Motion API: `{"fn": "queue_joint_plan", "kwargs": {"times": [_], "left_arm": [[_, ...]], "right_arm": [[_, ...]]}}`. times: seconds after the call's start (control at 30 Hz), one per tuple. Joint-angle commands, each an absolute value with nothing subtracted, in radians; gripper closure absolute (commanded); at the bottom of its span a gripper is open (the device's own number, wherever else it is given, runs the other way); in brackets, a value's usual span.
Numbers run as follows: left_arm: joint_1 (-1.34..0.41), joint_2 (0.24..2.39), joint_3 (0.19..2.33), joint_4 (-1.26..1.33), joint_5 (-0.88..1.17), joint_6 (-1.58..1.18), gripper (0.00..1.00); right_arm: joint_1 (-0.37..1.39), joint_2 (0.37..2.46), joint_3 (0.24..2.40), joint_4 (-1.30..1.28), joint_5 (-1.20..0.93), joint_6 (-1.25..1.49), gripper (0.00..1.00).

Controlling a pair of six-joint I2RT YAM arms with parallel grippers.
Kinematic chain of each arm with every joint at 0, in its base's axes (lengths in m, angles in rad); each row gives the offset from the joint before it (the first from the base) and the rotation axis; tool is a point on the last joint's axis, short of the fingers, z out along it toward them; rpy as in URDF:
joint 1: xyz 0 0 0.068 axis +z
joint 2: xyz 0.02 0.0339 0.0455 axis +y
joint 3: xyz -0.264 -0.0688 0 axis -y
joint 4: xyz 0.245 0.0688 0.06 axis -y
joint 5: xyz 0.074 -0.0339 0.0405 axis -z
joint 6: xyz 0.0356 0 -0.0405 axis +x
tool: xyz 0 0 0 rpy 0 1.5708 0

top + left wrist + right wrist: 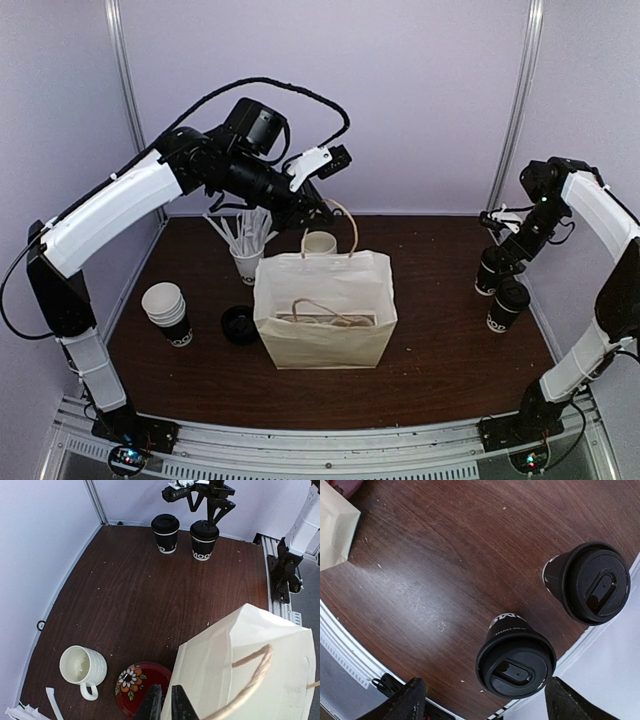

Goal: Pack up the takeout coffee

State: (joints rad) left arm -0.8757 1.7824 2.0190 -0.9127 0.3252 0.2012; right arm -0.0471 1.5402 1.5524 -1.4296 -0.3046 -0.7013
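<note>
1. Bare dark wood runs across the table (440, 340) from the paper bag (325, 310) to the right edge, leaving open room.
2. The bag stands upright mid-table, mouth open. The left gripper (166, 705), fingers almost together, pinches its back handle.
3. The right gripper (488, 699), fingers spread wide, hovers over the nearer coffee cup (516, 664), clear of it.
4. That cup and the farther coffee cup (592, 582), both lidded and upright, stand side by side near the right edge.
5. A cream mug (84, 667) and a floral saucer (137, 687) sit behind the bag.
</note>
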Motion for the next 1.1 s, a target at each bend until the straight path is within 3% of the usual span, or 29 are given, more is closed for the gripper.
{"fn": "queue_joint_plan", "kwargs": {"times": [0.0, 0.1, 0.53, 1.07], "left_arm": [[-0.871, 1.77, 1.99, -0.841, 0.273, 0.185, 0.92], [-0.871, 1.756, 1.96, -0.818, 0.276, 0.177, 1.0], [-0.871, 1.744, 1.934, -0.804, 0.295, 0.175, 1.0], [-0.871, 1.75, 1.927, -0.807, 0.311, 0.178, 1.0]], "right_arm": [[-0.058, 1.524, 1.513, -1.387, -0.155, -0.721, 0.12], [-0.064, 1.512, 1.471, -1.357, -0.088, -0.726, 0.11], [-0.083, 1.54, 1.422, -1.36, -0.069, -0.71, 0.03], [-0.126, 1.654, 1.473, -1.382, -0.159, -0.692, 0.04]]}}
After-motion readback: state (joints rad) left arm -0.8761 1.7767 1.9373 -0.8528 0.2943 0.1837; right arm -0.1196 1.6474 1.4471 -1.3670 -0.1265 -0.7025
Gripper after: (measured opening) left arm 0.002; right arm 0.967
